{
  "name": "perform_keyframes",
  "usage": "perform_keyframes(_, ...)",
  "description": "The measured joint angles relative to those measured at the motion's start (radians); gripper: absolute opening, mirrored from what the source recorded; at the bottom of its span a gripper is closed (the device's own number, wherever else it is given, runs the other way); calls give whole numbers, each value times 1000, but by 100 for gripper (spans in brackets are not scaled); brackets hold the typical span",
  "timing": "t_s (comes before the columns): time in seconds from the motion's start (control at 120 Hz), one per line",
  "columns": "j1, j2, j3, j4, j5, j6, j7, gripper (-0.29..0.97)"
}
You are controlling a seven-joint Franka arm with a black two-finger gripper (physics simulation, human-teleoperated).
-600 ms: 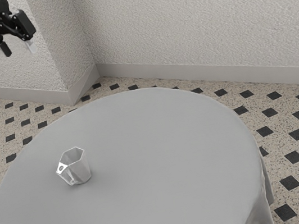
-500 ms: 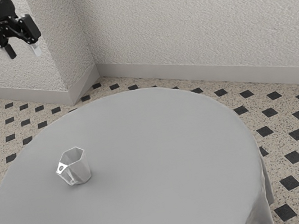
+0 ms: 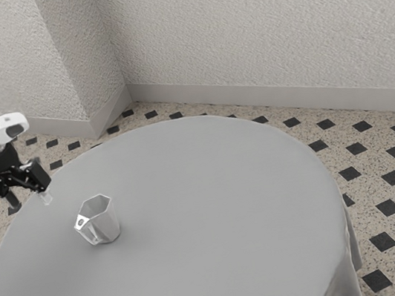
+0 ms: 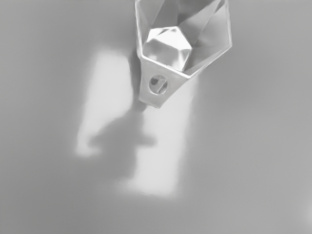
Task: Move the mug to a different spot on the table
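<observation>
A white faceted mug (image 3: 97, 220) stands upright on the round grey table (image 3: 221, 204), toward the exterior view's left, its small handle facing the arm. My gripper (image 3: 28, 195) hangs open just above the table, to the left of the mug and apart from it, with nothing between its fingers. In the wrist view the mug (image 4: 183, 34) is seen from above, its handle (image 4: 158, 87) pointing toward my hand, and the hand's shadow lies on the cloth below it.
The table's edge curves close under the gripper at the exterior view's left. Beyond it lie a tiled floor (image 3: 379, 157) and a wall corner (image 3: 88, 75). Bare tabletop stretches to the right of the mug.
My hand has dropped from high at the upper left, near the wall, down to just above the table beside the mug. The mug has not moved.
</observation>
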Motion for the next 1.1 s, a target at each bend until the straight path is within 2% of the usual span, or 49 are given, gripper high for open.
perform_keyframes(0.15,-4,41,-1,-126,1,221,1,66)
perform_keyframes(0.3,-14,79,-1,-182,2,346,15,66)
perform_keyframes(0.742,-85,182,-2,-248,18,458,80,65)
perform_keyframes(1.1,-94,280,-1,-244,21,633,110,64)
